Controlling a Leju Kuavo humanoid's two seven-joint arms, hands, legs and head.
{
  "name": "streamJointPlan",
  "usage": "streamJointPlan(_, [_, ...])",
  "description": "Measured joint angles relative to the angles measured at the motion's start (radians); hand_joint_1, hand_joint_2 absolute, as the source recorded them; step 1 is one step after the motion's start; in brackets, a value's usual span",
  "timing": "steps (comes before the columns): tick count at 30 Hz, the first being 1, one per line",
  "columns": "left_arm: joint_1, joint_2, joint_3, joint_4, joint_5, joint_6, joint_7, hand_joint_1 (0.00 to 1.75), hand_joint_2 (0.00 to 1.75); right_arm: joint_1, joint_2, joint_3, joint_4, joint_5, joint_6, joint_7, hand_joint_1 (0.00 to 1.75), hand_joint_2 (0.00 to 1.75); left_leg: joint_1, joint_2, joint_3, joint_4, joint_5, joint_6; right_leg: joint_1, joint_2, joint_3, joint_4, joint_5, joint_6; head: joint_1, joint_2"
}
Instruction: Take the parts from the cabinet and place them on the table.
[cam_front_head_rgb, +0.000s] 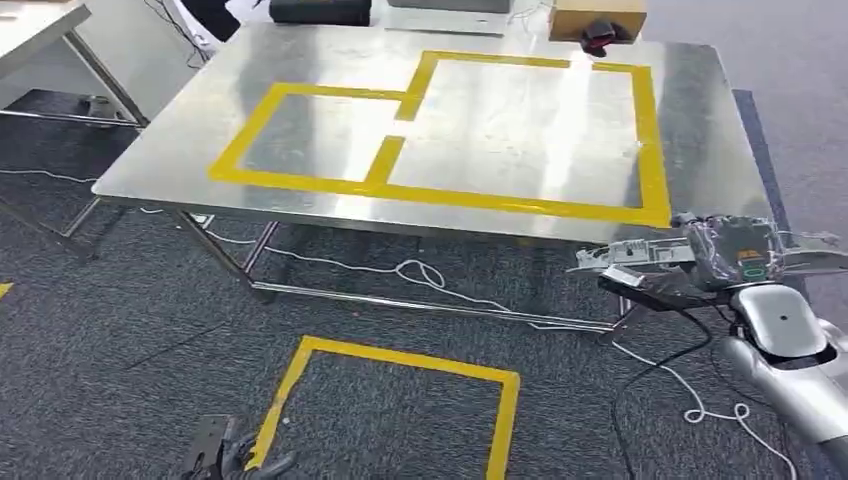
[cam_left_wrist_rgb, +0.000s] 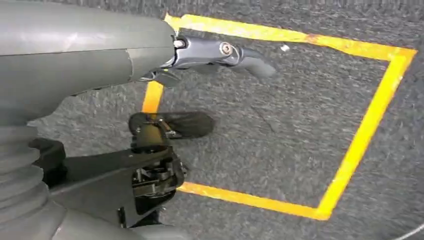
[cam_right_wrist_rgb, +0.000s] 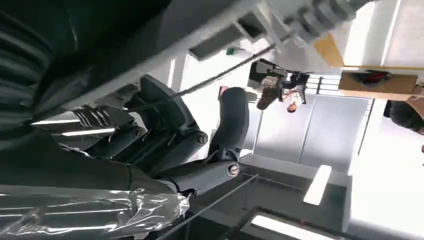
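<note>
From my head view, the steel-topped table with yellow tape rectangles (cam_front_head_rgb: 470, 140) stands just ahead. My right hand (cam_front_head_rgb: 690, 275) is raised near its front right corner, holding a long grey plastic part roughly level, its far end pointing toward the table. My left hand (cam_front_head_rgb: 235, 460) hangs low over the dark carpet, beside the yellow tape square on the floor (cam_front_head_rgb: 390, 400).

In my left wrist view, that left hand (cam_left_wrist_rgb: 165, 110) carries nothing; its fingers (cam_left_wrist_rgb: 240, 55) are apart above the floor square (cam_left_wrist_rgb: 370, 120).

In my right wrist view, my right hand (cam_right_wrist_rgb: 175, 145) has its dark fingers (cam_right_wrist_rgb: 232, 125) curled under the part (cam_right_wrist_rgb: 215, 45), with film bunched at my wrist. The grasp looks firm, though I cannot see exactly where the thumb sits.

To set this down well, I judge I should carry the part over the table edge, keep it flat, aim inside the larger tape rectangle, and lower it fully before letting go, so the overhanging end does not tip.
</note>
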Motion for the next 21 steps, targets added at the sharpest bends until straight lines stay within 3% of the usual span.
streamJointPlan(1, [0.000,-0.001,0.000,0.000,0.001,0.000,0.000,0.00,1.75,0.010,0.000,-0.007,-0.010,-0.003,-0.006,0.002,1.75,1.75,0.006,0.000,0.011,-0.017,0.000,0.001,-0.001,0.001,0.010,-0.003,-0.006,0.006,0.001,0.000])
streamJointPlan(2, [0.003,0.000,0.000,0.000,0.002,0.001,0.000,0.00,1.75,0.026,0.000,-0.018,-0.017,-0.016,-0.013,0.008,1.75,1.75,0.011,-0.004,0.026,-0.029,-0.002,0.001,0.001,0.013,0.007,0.006,-0.027,-0.006,0.005,0.000])
streamJointPlan(3, [0.004,0.000,0.000,0.000,0.003,0.001,-0.001,0.00,1.75,0.043,0.000,-0.029,-0.023,-0.028,-0.026,0.009,1.75,1.75,0.010,-0.007,0.036,-0.033,-0.006,0.007,0.004,0.027,-0.006,0.051,-0.065,-0.018,0.010,0.000])
streamJointPlan(5, [0.008,-0.001,0.000,0.000,0.006,0.005,-0.001,0.00,1.75,0.066,0.001,-0.045,-0.049,-0.061,-0.034,0.007,1.75,1.75,0.008,-0.007,0.047,-0.034,-0.017,0.008,0.015,0.045,-0.074,0.214,-0.149,-0.027,0.014,0.000])
streamJointPlan(6, [0.008,-0.003,0.000,0.001,0.009,0.006,-0.002,0.00,1.75,0.079,0.001,-0.054,-0.068,-0.085,-0.034,0.001,1.75,1.75,0.008,-0.007,0.051,-0.034,-0.020,0.007,0.019,0.049,-0.107,0.282,-0.171,-0.026,0.014,0.000])
streamJointPlan(7, [0.009,-0.003,0.000,0.001,0.011,0.007,-0.003,0.00,1.75,0.093,0.004,-0.068,-0.089,-0.114,-0.033,-0.006,1.75,1.75,0.008,-0.007,0.055,-0.034,-0.024,0.005,0.020,0.051,-0.127,0.311,-0.163,-0.019,0.014,0.000])
streamJointPlan(8, [0.011,-0.005,0.000,0.002,0.012,0.007,-0.003,0.00,1.75,0.102,0.008,-0.088,-0.114,-0.158,-0.032,-0.021,1.75,1.75,0.012,-0.008,0.059,-0.033,-0.027,0.000,0.015,0.051,-0.124,0.286,-0.126,-0.009,0.014,0.000])
streamJointPlan(9, [0.014,-0.005,0.000,0.002,0.013,0.007,-0.004,0.00,1.75,0.109,0.014,-0.104,-0.137,-0.204,-0.030,-0.037,1.75,1.75,0.017,-0.009,0.062,-0.032,-0.030,-0.007,0.005,0.051,-0.106,0.227,-0.075,0.004,0.015,0.000])
streamJointPlan(10, [0.016,-0.005,0.000,0.002,0.014,0.007,-0.004,0.00,1.75,0.118,0.021,-0.124,-0.162,-0.258,-0.026,-0.057,1.75,1.75,0.025,-0.010,0.064,-0.029,-0.034,-0.018,-0.014,0.051,-0.075,0.127,-0.006,0.029,0.015,0.000])
streamJointPlan(11, [0.019,0.000,0.000,0.002,0.016,0.006,-0.006,0.00,1.75,0.130,0.033,-0.140,-0.186,-0.309,-0.014,-0.073,1.75,1.75,0.019,-0.011,0.062,-0.014,-0.040,-0.032,-0.043,0.059,-0.059,0.054,0.030,0.069,0.016,0.000])
streamJointPlan(12, [0.024,0.018,0.000,0.003,0.021,0.007,-0.007,0.00,1.75,0.131,0.046,-0.151,-0.199,-0.360,0.003,-0.086,1.75,1.75,0.012,-0.010,0.049,-0.001,-0.046,-0.038,-0.037,0.079,-0.039,0.049,0.018,0.102,0.031,0.000])
streamJointPlan(13, [0.025,0.014,-0.001,0.006,0.021,0.004,-0.010,0.00,1.75,0.142,0.052,-0.161,-0.212,-0.405,0.016,-0.090,1.75,1.75,0.010,-0.012,0.042,0.009,-0.052,-0.043,-0.044,0.069,-0.043,0.049,0.006,0.070,0.026,0.000])
streamJointPlan(14, [0.028,0.018,0.000,0.006,0.021,0.005,-0.011,0.00,1.75,0.148,0.067,-0.170,-0.239,-0.432,0.028,-0.095,1.75,1.75,0.004,-0.013,0.041,0.007,-0.050,-0.039,-0.048,0.070,-0.050,0.054,0.009,0.069,0.025,0.000])
streamJointPlan(16, [0.022,0.019,0.000,0.006,0.022,0.006,-0.013,0.00,1.75,0.147,0.082,-0.186,-0.272,-0.449,0.048,-0.098,1.75,1.75,-0.006,-0.017,0.038,0.001,-0.027,-0.015,-0.058,0.072,-0.062,0.055,0.017,0.078,0.015,0.000])
streamJointPlan(17, [0.016,0.019,0.000,0.006,0.022,0.006,-0.014,0.00,1.75,0.147,0.084,-0.194,-0.288,-0.458,0.048,-0.100,1.75,1.75,-0.010,-0.019,0.037,-0.007,-0.018,-0.008,-0.062,0.071,-0.067,0.055,0.020,0.075,0.011,0.000])
streamJointPlan(21, [0.014,0.019,0.000,0.006,0.024,0.003,-0.015,0.00,1.75,0.148,0.108,-0.209,-0.321,-0.500,0.052,-0.119,1.75,1.75,-0.017,-0.024,0.044,-0.031,0.000,0.014,-0.064,0.065,-0.068,0.055,0.023,0.073,0.000,0.000])
